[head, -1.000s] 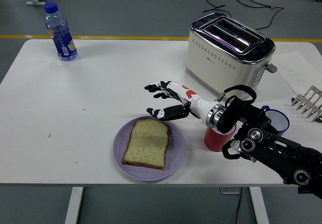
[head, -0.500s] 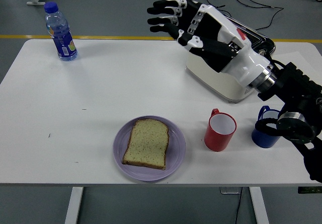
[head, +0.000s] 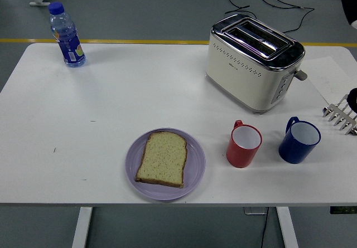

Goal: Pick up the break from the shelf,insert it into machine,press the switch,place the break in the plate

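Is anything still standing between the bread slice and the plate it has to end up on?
Nothing visible does: the bread slice already lies flat on the purple plate, near the table's front edge. The red mug stands to its right, apart from the plate, and the toaster sits farther back. Part of the robot's right arm is in view at the right edge.

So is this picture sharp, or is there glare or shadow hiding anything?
Head view: sharp and evenly lit, with soft, short shadows beside the red mug and blue mug; the cream toaster's chrome top catches bright reflections; the bread slice on the purple plate shows clear texture; no motion blur.
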`<move>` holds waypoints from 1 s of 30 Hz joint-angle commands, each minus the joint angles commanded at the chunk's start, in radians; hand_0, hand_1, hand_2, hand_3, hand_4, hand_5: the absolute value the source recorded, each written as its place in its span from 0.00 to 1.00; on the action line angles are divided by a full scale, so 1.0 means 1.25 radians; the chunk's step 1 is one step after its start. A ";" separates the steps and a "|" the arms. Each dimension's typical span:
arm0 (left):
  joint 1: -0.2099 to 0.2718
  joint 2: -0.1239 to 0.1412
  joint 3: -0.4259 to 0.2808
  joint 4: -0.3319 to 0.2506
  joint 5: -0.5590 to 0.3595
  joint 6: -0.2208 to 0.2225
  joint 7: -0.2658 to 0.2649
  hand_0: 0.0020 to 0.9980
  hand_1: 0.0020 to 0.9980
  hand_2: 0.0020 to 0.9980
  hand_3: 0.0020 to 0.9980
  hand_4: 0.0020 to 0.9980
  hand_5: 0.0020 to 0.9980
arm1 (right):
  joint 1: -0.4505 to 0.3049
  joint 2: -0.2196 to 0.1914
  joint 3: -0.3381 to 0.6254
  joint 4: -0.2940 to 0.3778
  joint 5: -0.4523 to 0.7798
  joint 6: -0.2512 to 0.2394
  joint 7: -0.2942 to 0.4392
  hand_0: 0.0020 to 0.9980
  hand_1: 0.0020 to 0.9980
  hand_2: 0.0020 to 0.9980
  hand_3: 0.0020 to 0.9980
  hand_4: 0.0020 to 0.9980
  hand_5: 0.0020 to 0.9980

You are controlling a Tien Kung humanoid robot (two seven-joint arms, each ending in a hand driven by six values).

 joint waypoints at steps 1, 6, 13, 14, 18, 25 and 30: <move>0.000 0.000 -0.001 0.000 0.000 0.000 0.000 0.65 0.59 0.60 0.60 0.33 0.95 | -0.007 -0.002 0.014 -0.020 0.008 -0.005 0.001 0.79 0.72 0.75 0.69 0.55 0.27; 0.001 -0.001 -0.003 0.000 0.002 0.000 0.001 0.65 0.59 0.59 0.60 0.33 0.95 | -0.035 -0.009 0.068 -0.103 0.047 -0.048 -0.032 0.78 0.72 0.75 0.68 0.53 0.29; 0.001 -0.001 -0.004 0.000 0.004 0.000 0.001 0.65 0.59 0.59 0.60 0.33 0.95 | -0.064 -0.017 0.114 -0.204 0.076 -0.055 -0.083 0.77 0.71 0.74 0.67 0.52 0.29; 0.001 -0.001 -0.004 0.000 0.004 0.000 0.001 0.65 0.59 0.59 0.60 0.33 0.95 | -0.069 -0.017 0.119 -0.218 0.077 -0.049 -0.085 0.77 0.71 0.74 0.67 0.52 0.29; 0.000 -0.002 -0.004 0.000 0.002 0.000 0.000 0.65 0.59 0.59 0.60 0.33 0.95 | -0.090 -0.018 0.137 -0.269 0.077 -0.025 -0.091 0.77 0.71 0.74 0.67 0.51 0.31; 0.001 -0.002 -0.003 0.000 0.002 0.000 0.000 0.65 0.59 0.59 0.60 0.33 0.95 | -0.121 -0.022 0.156 -0.318 0.079 -0.002 -0.092 0.77 0.71 0.74 0.67 0.51 0.31; 0.003 -0.002 -0.006 0.000 0.008 -0.001 0.001 0.65 0.59 0.59 0.60 0.33 0.95 | -0.140 -0.022 0.159 -0.346 0.085 0.002 -0.094 0.76 0.71 0.74 0.66 0.51 0.31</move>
